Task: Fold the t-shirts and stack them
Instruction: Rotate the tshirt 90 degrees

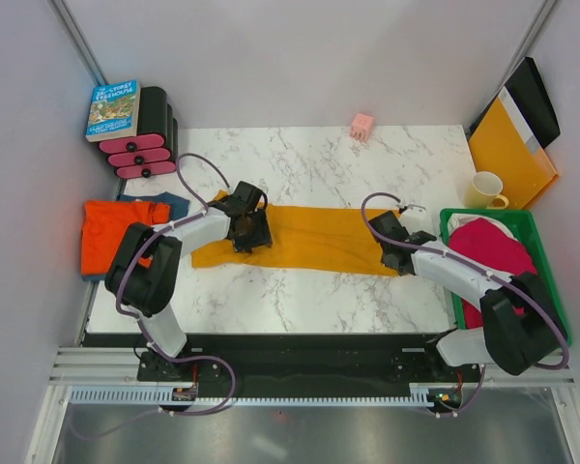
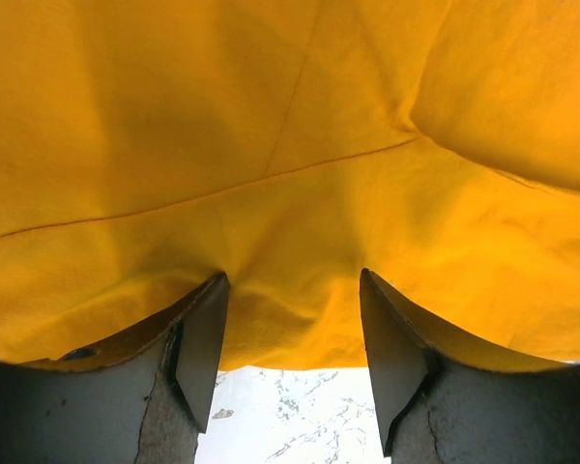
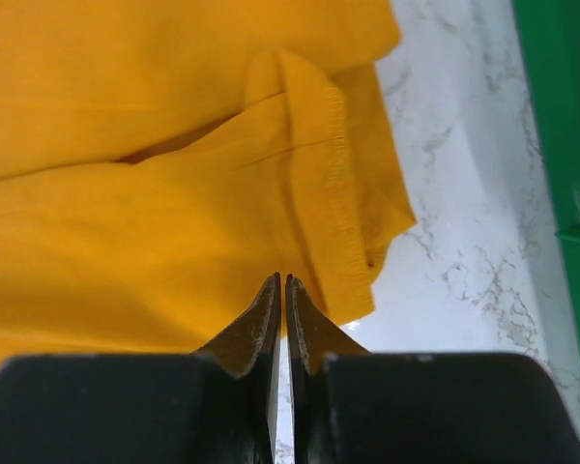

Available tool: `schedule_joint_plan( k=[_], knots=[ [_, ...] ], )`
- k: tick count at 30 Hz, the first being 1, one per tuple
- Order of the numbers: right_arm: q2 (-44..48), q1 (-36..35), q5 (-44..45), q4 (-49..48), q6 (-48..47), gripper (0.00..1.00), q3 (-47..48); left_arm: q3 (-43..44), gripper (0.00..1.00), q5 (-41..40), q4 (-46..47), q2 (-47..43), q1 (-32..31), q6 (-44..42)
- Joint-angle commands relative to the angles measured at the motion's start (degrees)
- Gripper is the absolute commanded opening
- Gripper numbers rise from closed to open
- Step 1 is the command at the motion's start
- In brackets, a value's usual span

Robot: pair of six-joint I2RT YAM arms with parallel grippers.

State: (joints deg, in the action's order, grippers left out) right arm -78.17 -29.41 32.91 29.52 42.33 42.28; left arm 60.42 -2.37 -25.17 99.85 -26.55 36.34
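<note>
**Yellow shirt laid out between both grippers**

The mustard-yellow t-shirt (image 1: 319, 237) lies as a long band across the marble table (image 1: 300, 155). The left gripper (image 2: 290, 280) sits at its left end, fingers spread over the cloth. The right gripper (image 3: 281, 280) meets the right hem with its fingers almost pressed together; whether cloth is caught between them cannot be told. The red-orange t-shirt (image 1: 111, 232) and the blue t-shirt (image 1: 169, 201) lie at the left edge, and the magenta t-shirt (image 1: 493, 246) fills the green bin (image 1: 483, 213) on the right.

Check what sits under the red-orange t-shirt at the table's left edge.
A dusty blue t-shirt peeks out past the far right corner of the red-orange t-shirt; the rest of it is covered.
</note>
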Motion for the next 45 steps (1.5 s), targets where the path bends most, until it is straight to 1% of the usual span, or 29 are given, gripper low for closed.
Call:
schedule_joint_plan(
  k=[1, 7, 8, 10, 11, 14, 16, 17, 18, 19, 20, 22, 23, 25, 28, 32, 37, 40, 45],
  knots=[
    [0.83, 4.35, -0.65, 3.17, 2.5, 0.11, 0.26, 0.92, 0.64, 1.4, -2.6, 2.27, 1.41, 2.6],
    [0.13, 12.78, -4.25, 4.32, 0.39, 0.13, 0.17, 0.66, 0.63, 1.49, -3.75, 2.54, 2.9, 3.65],
    [-0.05, 15.49, -4.78, 4.41, -0.05, 0.13, 0.26, 0.66, 0.63, 1.58, -3.75, 2.63, 3.25, 3.57],
    [-0.31, 18.14, -6.7, 4.58, -1.27, 0.14, 0.17, 0.84, 0.63, 1.67, -3.92, 2.89, 3.52, 3.57],
    [-0.49, 20.68, -7.41, 4.5, -1.72, 0.14, 0.26, 0.84, 0.63, 1.76, -3.92, 2.89, 3.69, 3.57],
    [-0.67, 23.25, -7.95, 4.76, -3.56, 0.12, 1.22, 0.92, 0.63, 1.67, -4.1, 3.07, 3.87, 3.65],
    [0.91, 23.61, -7.33, 4.85, -4.18, 0.11, 2.01, 0.84, 0.63, 1.4, -4.27, 3.15, 3.87, 3.83],
    [1.79, 23.61, -8.72, 4.67, -5.14, 0.09, 2.97, 0.84, 0.63, 1.4, -4.19, 3.15, 3.87, 3.83],
    [5.1, 23.52, -10.3, 2.84, -5.76, 0.07, 2.98, 0.84, 0.63, 1.49, -4.19, 2.98, 3.96, 3.83],
    [7.05, 22.82, -11.36, 1.96, -6.02, 0.07, 3.33, 0.84, 0.63, 1.49, -4.1, 2.8, 3.87, 3.83],
    [10.9, 22.29, -12.68, 1.16, -6.2, 0.08, 3.68, 0.84, 0.63, 1.49, -4.1, 2.63, 3.87, 3.92],
    [13.74, 19.85, -13.83, -0.6, -6.81, 0.11, 5.26, 0.92, 0.64, 1.58, -4.01, 1.93, 3.87, 4.0],
    [14.36, 18.96, -16.18, -0.95, -7.43, 0.13, 5.88, 0.92, 0.64, 1.58, -4.01, 1.66, 3.96, 3.83],
    [12.88, 16.68, -18.66, -0.26, -7.87, 0.14, 7.8, 1.01, 0.64, 1.58, -3.75, 1.49, 3.87, 3.65],
    [8.83, 14.12, -19.28, 0.37, -7.79, 0.13, 7.38, 1.1, 0.64, 1.67, -3.75, 1.83, 3.96, 3.65],
    [4.1, 13.94, -20.25, -1.65, -7.52, 0.08, 5.62, 1.01, 0.64, 2.11, -3.84, 2.54, 3.87, 3.74],
    [-0.49, 14.03, -17.36, -0.43, -8.84, 0.06, 6.93, 0.49, 0.64, 2.02, -4.27, 1.92, 3.87, 4.18],
    [-2.33, 14.38, -14.64, 2.2, -8.05, 0.06, 7.72, 0.22, 0.64, 1.58, -4.8, 1.13, 3.96, 4.18],
    [-3.83, 18.41, -13.57, 5.55, -7.69, 0.09, 8.08, 0.66, 0.64, 1.4, -5.77, 0.61, 4.57, 4.36]
  ],
)
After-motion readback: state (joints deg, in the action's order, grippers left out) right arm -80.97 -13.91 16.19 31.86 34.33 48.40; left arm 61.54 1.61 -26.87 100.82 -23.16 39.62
